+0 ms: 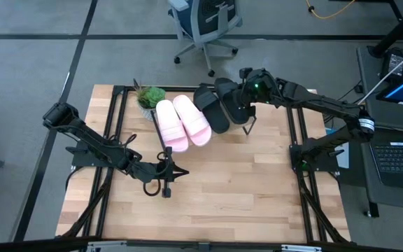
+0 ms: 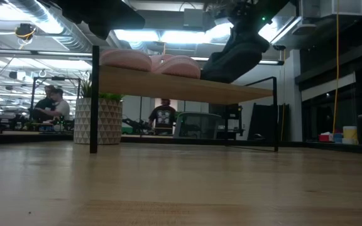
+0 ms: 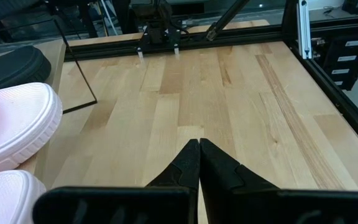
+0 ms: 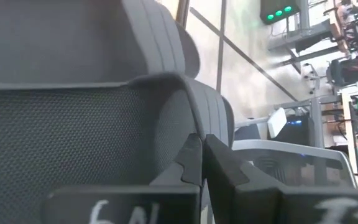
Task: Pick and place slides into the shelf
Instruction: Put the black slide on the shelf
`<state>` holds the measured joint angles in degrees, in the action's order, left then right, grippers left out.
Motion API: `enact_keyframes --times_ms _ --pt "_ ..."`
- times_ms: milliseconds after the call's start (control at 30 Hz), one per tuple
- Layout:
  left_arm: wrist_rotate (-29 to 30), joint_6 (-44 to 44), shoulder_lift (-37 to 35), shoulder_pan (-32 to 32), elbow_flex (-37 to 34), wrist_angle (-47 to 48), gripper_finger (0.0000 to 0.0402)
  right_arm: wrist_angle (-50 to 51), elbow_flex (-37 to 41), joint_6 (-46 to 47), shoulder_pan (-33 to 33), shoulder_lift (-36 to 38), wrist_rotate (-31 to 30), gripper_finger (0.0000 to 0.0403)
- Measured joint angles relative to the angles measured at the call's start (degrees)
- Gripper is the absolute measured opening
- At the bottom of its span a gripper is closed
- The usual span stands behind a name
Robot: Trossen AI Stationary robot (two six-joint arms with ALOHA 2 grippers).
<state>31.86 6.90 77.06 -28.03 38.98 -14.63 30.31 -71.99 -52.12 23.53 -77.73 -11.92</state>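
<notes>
So this looks like the tail end of the job. Both pink slides (image 1: 182,122) sit side by side on the shelf (image 2: 187,89), and the two black slides (image 1: 219,103) are up there too, right next to the pink pair on the right-arm side. One black one looks tipped up against the other rather than lying flat, at least going by the low view, where a dark shape leans off the board's far end.

The right pincer (image 1: 246,94) is right at the black slides, reaching in over the shelf from the right side of the desk (image 1: 222,196) with its arm stretched long and nearly level. Its fingers are pressed together, and in the right wrist view the tips sit against the ribbed strap of the black slide. I can't tell whether it's actually pinching a bit of strap or just touching it.

My guess for the next move: nudge or reseat that last black slide so it lies flat, then back off without dragging it along. Needs a gentle touch.

The left pincer (image 1: 166,175) is parked well above the desk, right beside the shelf, fingers closed on nothing, arm folded back toward its base.
</notes>
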Motion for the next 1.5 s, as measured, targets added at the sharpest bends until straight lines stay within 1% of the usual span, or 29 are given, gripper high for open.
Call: enact_keyframes --times_ms 233,333,667,1500 --pt "0.0 0.0 0.0 0.0 0.0 0.0 0.0004 2.5 0.1 0.7 0.6 -0.2 0.0 0.0008" --pt "0.0 0.1 0.0 0.0 0.0 0.0 0.0004 2.1 1.2 0.7 0.6 -0.2 0.1 0.0008" --pt "0.0 0.2 0.0 0.0 0.0 0.0 0.0004 -3.7 5.8 -0.9 0.6 -0.2 0.0 0.0008" --pt "0.0 0.2 0.0 0.0 0.0 0.0 0.0004 -2.3 5.9 -0.4 1.2 -0.5 0.0 0.0008"
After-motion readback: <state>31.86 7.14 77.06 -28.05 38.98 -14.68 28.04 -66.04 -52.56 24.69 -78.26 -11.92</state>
